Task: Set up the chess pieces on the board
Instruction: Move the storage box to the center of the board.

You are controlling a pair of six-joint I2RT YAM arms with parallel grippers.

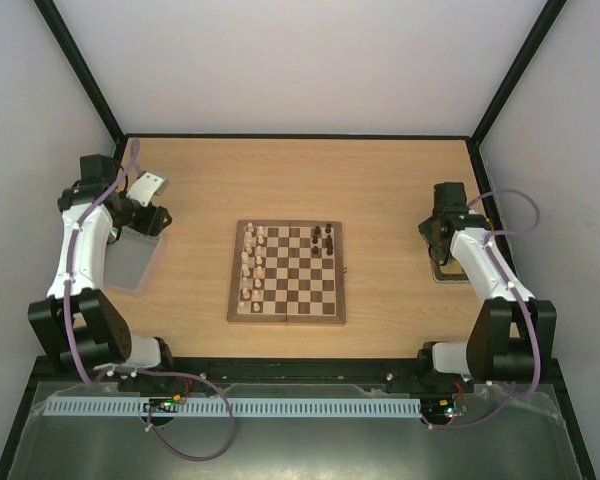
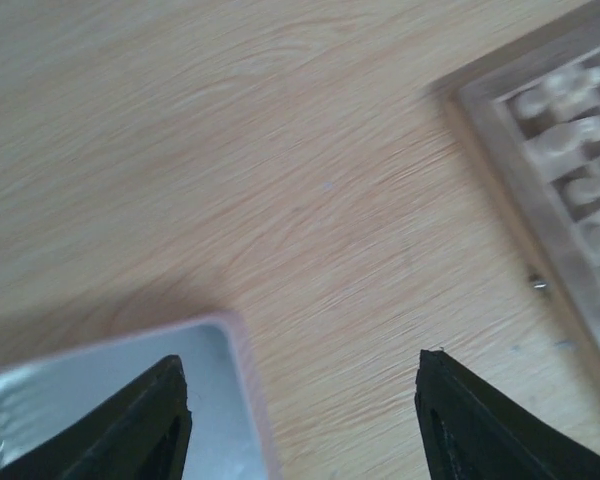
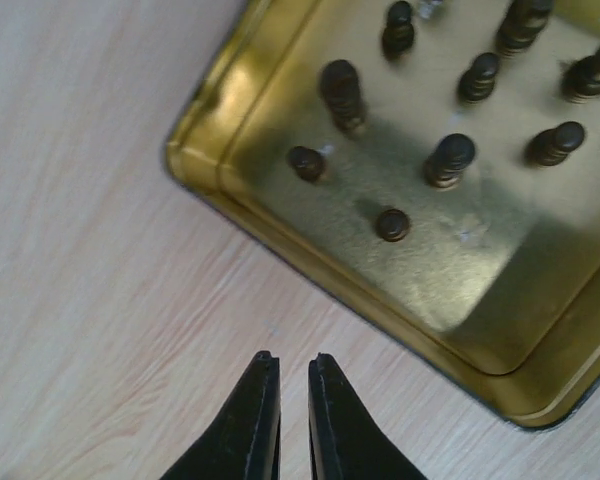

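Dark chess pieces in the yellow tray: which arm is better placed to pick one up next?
Right. The right end effector sits just beside the yellow tray holding the dark pieces; the left end effector is open at the silver tray, beyond the board.

Table (image 2: 280,180): pale wood-grain surface, smooth, low sheen.
Board (image 1: 310,290): wood, dark-brown and cream checks, brown frame, satin finish.
Left tray (image 2: 195,390): silvery metal, dull brushed look.
Right tray (image 3: 480,300): yellow, glossy, strong glare along the rim.
Dark chess pieces (image 3: 451,158) in it: turned, polished, small highlights.
Left gripper (image 2: 302,357), right gripper (image 3: 292,356): fingers black, matt, plastic-looking.
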